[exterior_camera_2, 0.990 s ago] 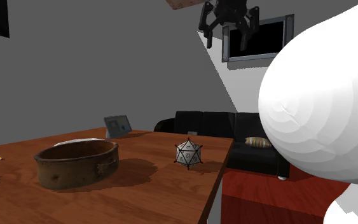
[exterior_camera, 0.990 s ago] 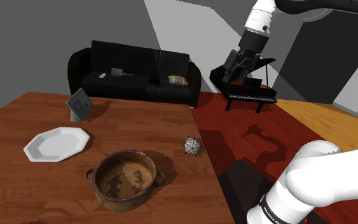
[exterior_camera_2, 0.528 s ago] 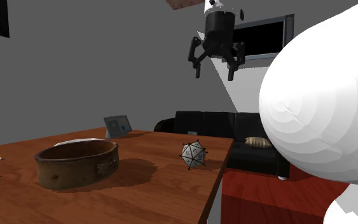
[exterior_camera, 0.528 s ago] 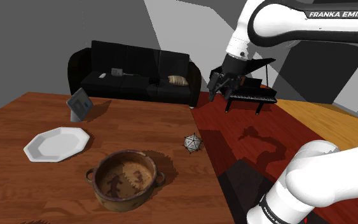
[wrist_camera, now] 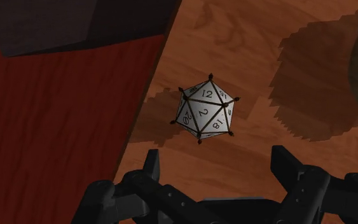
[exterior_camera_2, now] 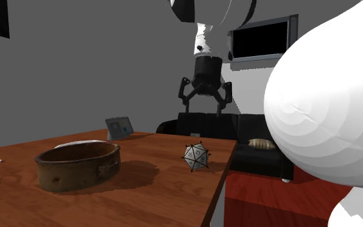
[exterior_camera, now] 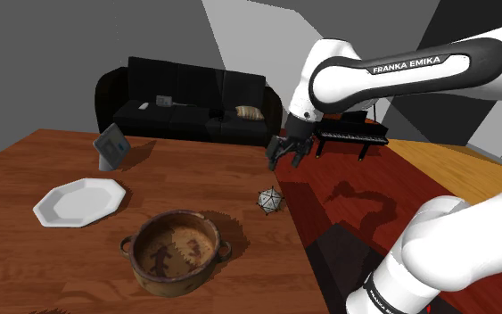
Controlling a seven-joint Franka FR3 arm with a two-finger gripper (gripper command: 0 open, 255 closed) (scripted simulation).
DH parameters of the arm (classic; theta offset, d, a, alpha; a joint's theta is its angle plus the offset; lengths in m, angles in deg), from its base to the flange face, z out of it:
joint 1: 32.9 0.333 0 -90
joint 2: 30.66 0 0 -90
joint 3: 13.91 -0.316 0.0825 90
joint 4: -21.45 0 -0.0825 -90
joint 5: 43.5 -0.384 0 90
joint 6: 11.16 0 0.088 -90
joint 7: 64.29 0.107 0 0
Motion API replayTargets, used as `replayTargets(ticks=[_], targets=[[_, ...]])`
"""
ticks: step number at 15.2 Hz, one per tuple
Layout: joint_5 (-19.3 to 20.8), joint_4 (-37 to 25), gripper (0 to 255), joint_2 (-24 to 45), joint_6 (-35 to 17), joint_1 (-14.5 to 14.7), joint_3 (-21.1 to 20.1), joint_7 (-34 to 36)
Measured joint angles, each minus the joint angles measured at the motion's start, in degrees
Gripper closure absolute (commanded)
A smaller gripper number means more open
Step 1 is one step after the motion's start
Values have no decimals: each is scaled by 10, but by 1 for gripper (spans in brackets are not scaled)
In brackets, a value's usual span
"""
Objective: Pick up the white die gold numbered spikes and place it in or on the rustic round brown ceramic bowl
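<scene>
A white many-sided die [exterior_camera: 269, 202] with dark edges, small spikes and numbered faces rests on the wooden table [exterior_camera: 44, 169] near its edge on the shoulder view's right. It also shows as the die [exterior_camera_2: 195, 158] and the die [wrist_camera: 204, 112]. The brown round bowl [exterior_camera: 170, 251] with two handles stands on the table nearer the camera, also seen as the bowl [exterior_camera_2: 77, 166]. My black gripper [exterior_camera: 283, 160] hangs open in the air above the die, fingers apart, holding nothing. From the other side the gripper [exterior_camera_2: 204, 106] is well above the die.
A white octagonal plate [exterior_camera: 80, 202] lies toward the shoulder view's left, with a small grey picture frame [exterior_camera: 112, 147] behind it. The table edge runs close beside the die; red floor [exterior_camera: 347, 205] lies beyond. A black sofa [exterior_camera: 186, 105] and a black piano [exterior_camera: 356, 134] stand further back.
The arm has swung down and toward the table, lowering the open gripper from high up to just above the die. The die shifted slightly on the table early on.
</scene>
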Motion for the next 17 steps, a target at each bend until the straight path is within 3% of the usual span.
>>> replayTargets(ticks=[8,13,17], targets=[[-33,36,0,103,-129,14,-21,15],[-40,55,0,131,-176,19,-26,13],[-41,56,0,137,-184,19,-27,13]])
